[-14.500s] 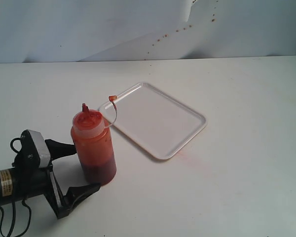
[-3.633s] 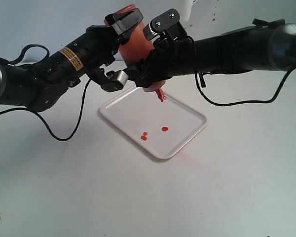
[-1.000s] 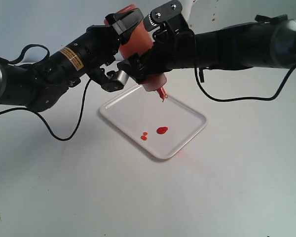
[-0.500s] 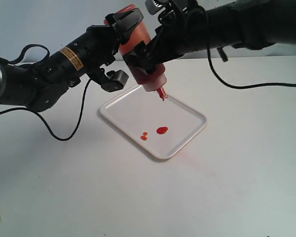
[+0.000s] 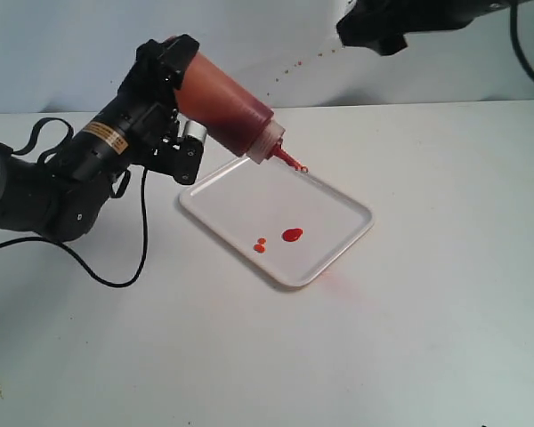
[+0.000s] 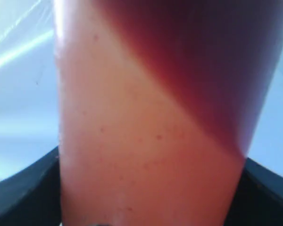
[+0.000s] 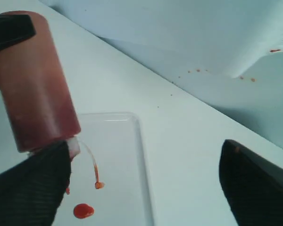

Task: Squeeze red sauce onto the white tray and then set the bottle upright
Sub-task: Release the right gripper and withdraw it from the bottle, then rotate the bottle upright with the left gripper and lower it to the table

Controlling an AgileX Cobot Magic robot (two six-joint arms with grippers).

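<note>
The bottle [image 5: 236, 111] hangs tilted, nozzle down, over the far left corner of the white tray [image 5: 334, 209]. Its tethered tip cap [image 5: 303, 169] dangles just above that tray's rim. Red sauce [image 5: 292, 235] lies near the tray's middle as one larger blob with two small drops [image 5: 260, 245] beside it; more fills the bottle's lowered end. The left gripper [image 5: 180, 100] is clamped on the bottle's base end. The right gripper [image 7: 141, 188], jaws apart and empty, is high beyond the tray's far side. The tray lies on the white counter [image 5: 427, 338].
</note>
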